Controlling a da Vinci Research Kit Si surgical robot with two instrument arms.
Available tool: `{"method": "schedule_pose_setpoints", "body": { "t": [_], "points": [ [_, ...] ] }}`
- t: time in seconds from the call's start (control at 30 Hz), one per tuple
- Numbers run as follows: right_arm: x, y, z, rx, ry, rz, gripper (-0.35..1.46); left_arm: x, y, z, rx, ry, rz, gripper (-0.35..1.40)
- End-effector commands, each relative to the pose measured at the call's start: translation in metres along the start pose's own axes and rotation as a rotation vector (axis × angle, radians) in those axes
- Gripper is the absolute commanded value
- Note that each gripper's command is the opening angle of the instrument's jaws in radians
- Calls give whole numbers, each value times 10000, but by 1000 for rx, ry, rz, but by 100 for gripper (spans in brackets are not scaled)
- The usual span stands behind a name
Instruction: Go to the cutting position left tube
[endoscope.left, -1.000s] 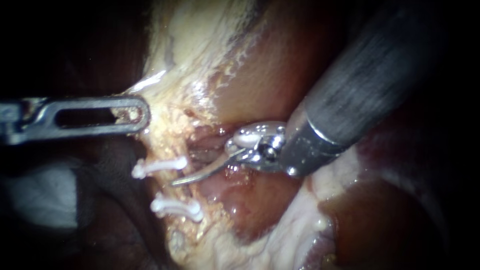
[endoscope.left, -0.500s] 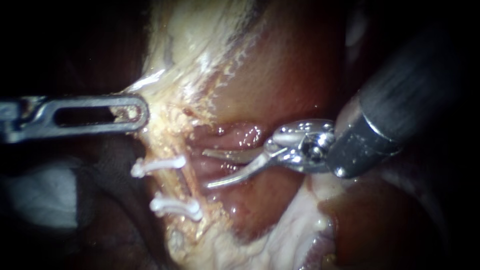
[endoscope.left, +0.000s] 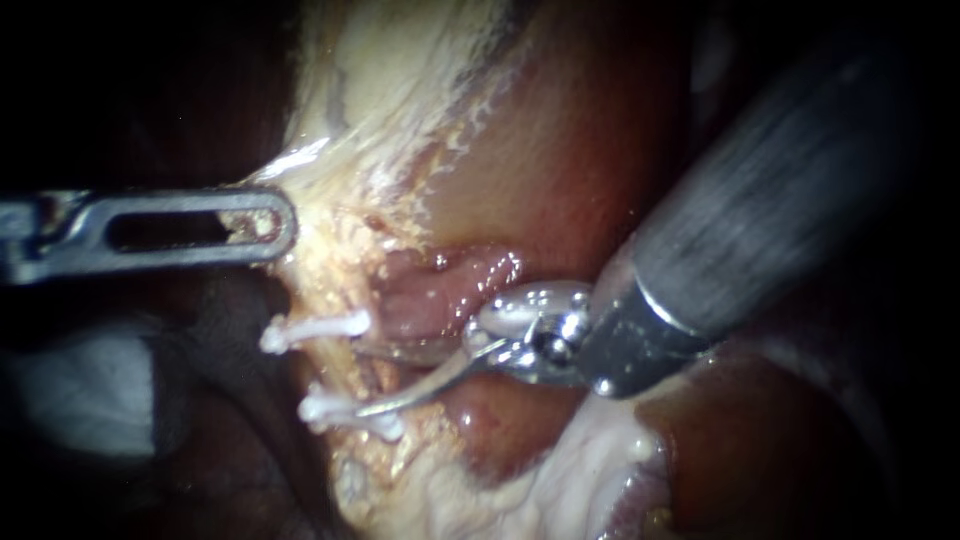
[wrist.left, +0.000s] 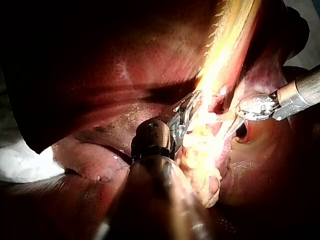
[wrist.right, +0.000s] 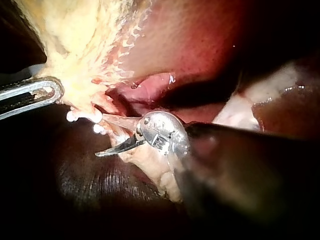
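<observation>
Nearest the endoscope is the dark shaft of the right instrument (endoscope.left: 362, 380), coming in from the upper right. It ends in a shiny wrist and two thin curved blades. The blades stand moderately apart and grip nothing.

Their tips reach the clipped tube (endoscope.left: 340, 372), which runs down the pale strip between the upper clip (endoscope.left: 315, 328) and the lower clip (endoscope.left: 318, 408). The upper blade lies just under the upper clip, and the lower blade's tip crosses over the lower clip. Whether either blade touches the tube cannot be told from here.

The right wrist view shows the blades from the side, with a clear gap between them. The upper one lies close against the pale tissue by the white clip ends, and the lower one hangs free of it.

Farther back, the left instrument (endoscope.left: 280, 225) shows only one flat windowed jaw in the endoscope view, its tip on the pale fatty tissue (endoscope.left: 340, 250). The left wrist view shows its jaws edge-on, closed on that fatty band. All three views show the broad dark-red liver (wrist.left: 100, 65) behind.
</observation>
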Motion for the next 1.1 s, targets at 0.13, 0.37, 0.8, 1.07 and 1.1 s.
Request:
{"method": "schedule_pose_setpoints", "body": {
  "t": [0.13, 0.37, 0.8, 1.07, 1.1],
  "points": [
    [-3, 8, 4, -2, -4, 0, 143, 1, -1, -1, -1, -1, -1, -33],
    [0, 9, 11, 7, -5, 0, 143, 1, -2, 0, -2, -1, -1, -33],
    [11, -6, 31, 100, -4, -31, 143, 1, -2, 0, -2, -1, -1, -33],
    [15, -2, 42, 114, 5, -35, 143, 1, -3, 0, -2, -2, -1, -33],
    [15, -1, 43, 117, 4, -36, 143, 1, -3, 0, -2, -2, -1, -33]
  ]
}}
